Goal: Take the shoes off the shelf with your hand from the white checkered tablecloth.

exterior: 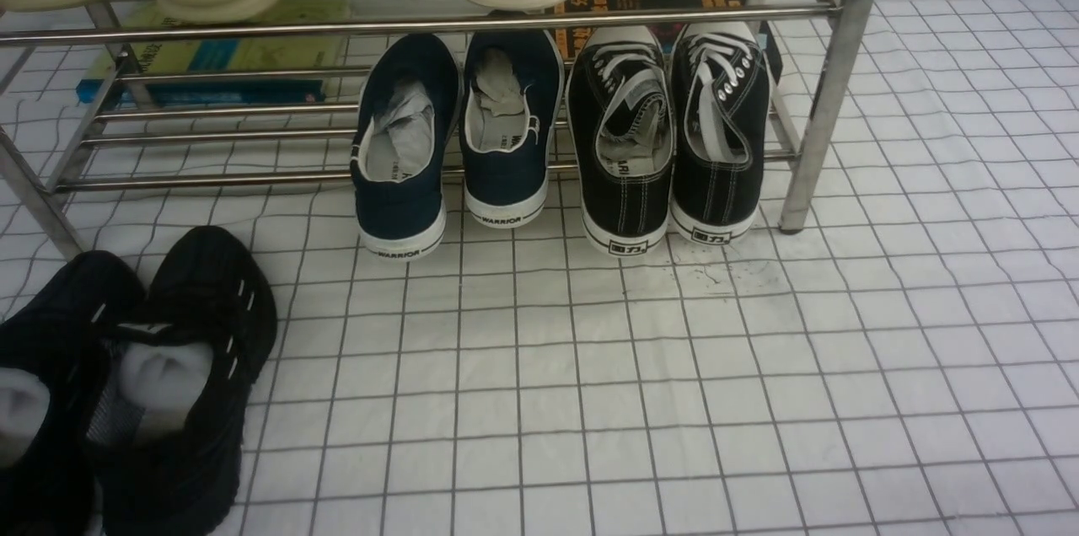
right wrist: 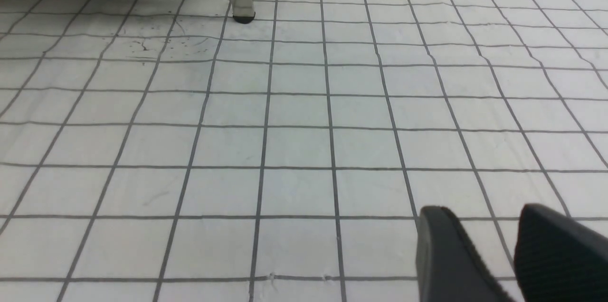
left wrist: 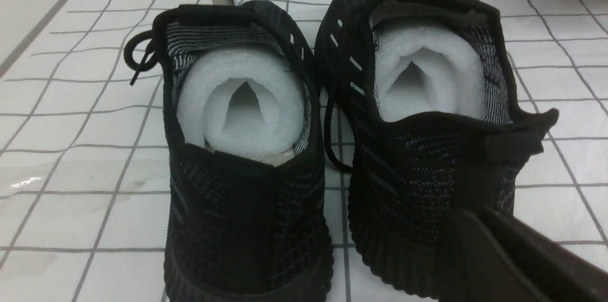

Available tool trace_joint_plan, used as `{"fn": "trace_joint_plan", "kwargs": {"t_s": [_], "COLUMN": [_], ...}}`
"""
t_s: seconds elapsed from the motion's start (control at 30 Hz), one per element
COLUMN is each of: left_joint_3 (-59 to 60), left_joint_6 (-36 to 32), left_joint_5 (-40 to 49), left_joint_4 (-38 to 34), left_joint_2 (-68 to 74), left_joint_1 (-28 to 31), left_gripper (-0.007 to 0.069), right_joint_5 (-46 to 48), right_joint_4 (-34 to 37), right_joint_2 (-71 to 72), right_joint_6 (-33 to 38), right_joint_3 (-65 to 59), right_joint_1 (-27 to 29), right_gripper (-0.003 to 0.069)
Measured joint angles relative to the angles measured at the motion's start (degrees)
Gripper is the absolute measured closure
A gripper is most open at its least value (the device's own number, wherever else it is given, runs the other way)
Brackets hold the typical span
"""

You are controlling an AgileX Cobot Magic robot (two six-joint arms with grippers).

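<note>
Front view, shoes point(exterior: 126, 384) on tablecloth point(exterior: 674, 401), toes seemingly toward shelf point(exterior: 830, 81)

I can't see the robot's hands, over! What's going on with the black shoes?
Black shoes off the shelf, side by side on the tablecloth. Left gripper behind one heel, grip unclear. Right gripper empty, slightly apart. Nothing in the way.

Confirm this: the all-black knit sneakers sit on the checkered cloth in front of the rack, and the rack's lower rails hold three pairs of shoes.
Not quite: the shelf holds two pairs on its lower rails, the navy pair and the black canvas pair, as the front view shows. The shoes do sit on the white checkered tablecloth in front.
</note>
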State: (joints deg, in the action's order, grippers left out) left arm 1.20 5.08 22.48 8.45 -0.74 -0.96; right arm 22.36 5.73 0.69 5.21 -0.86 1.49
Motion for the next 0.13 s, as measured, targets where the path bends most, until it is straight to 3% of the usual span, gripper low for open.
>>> {"fn": "trace_joint_plan", "kwargs": {"t_s": [0.13], "left_joint_3": [0.0], "left_joint_6": [0.0], "left_joint_5": [0.0], "left_joint_4": [0.02], "left_joint_2": [0.0], "left_joint_1": [0.0], "left_gripper": [0.0563], "right_joint_5": [0.0], "right_joint_4": [0.0], "right_joint_2": [0.0], "right_joint_6": [0.0], "right_joint_3": [0.0], "right_joint_1": [0.0], "right_gripper": [0.042]}}
